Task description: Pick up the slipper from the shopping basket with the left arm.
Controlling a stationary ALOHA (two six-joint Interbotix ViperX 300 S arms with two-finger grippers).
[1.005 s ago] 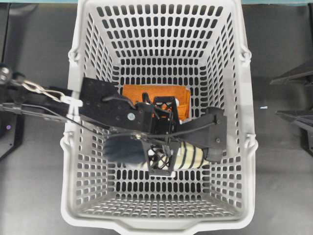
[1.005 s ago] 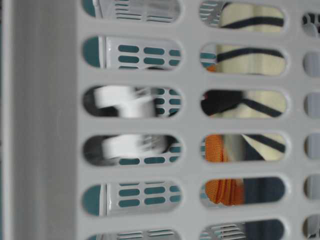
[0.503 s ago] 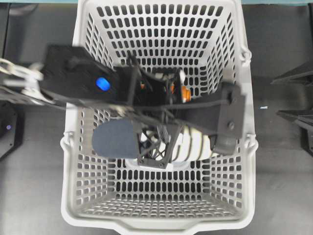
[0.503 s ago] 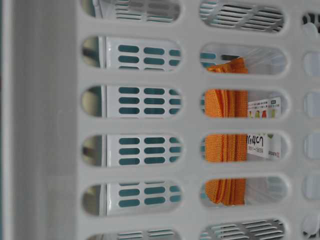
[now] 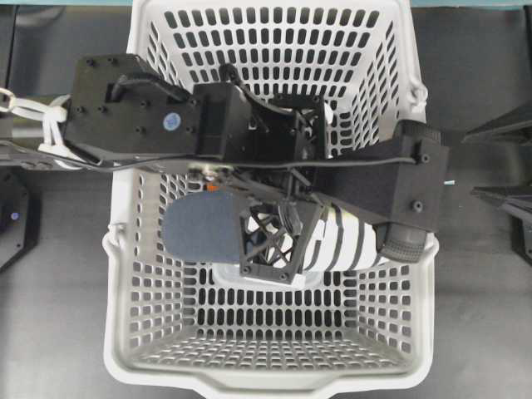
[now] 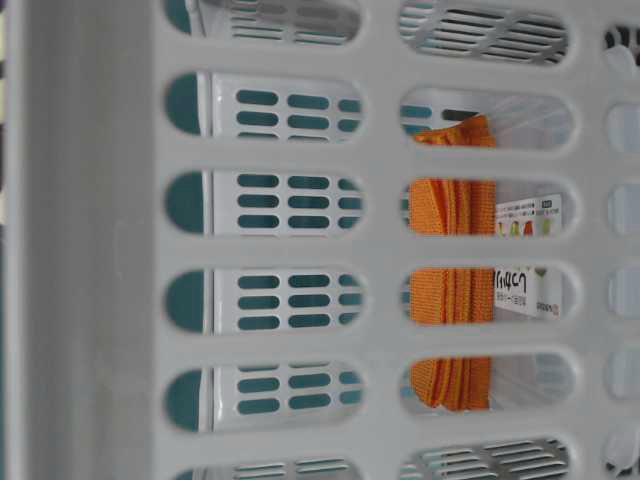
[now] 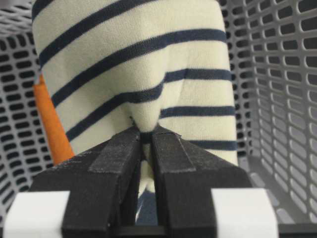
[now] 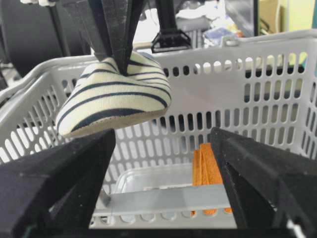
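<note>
My left gripper [image 7: 146, 133] is shut on the slipper [image 7: 133, 64], pinching a fold of its cream, navy-striped upper. In the overhead view the left arm [image 5: 133, 116] reaches over the shopping basket [image 5: 123, 299], and its lattice fingers [image 5: 270, 245] cross the slipper [image 5: 199, 237], whose navy insole faces up. Seen from the right wrist, the slipper [image 8: 114, 96] hangs from the fingers [image 8: 119, 29] above the basket's floor. My right gripper [image 8: 163, 136] stands open outside the basket's rim [image 8: 163, 198], with nothing between its fingers.
A folded orange cloth [image 6: 450, 300] beside a clear container with a white label leans inside the basket, also showing as the orange cloth [image 8: 208, 168] in the right wrist view. The slotted walls [image 7: 277, 74] stand below the slipper. Dark tabletop [image 5: 482, 316] lies around the basket.
The left arm has risen with the slipper held in its gripper, lifting it off the basket floor. The slipper has left the table-level view. The right gripper has not moved.
</note>
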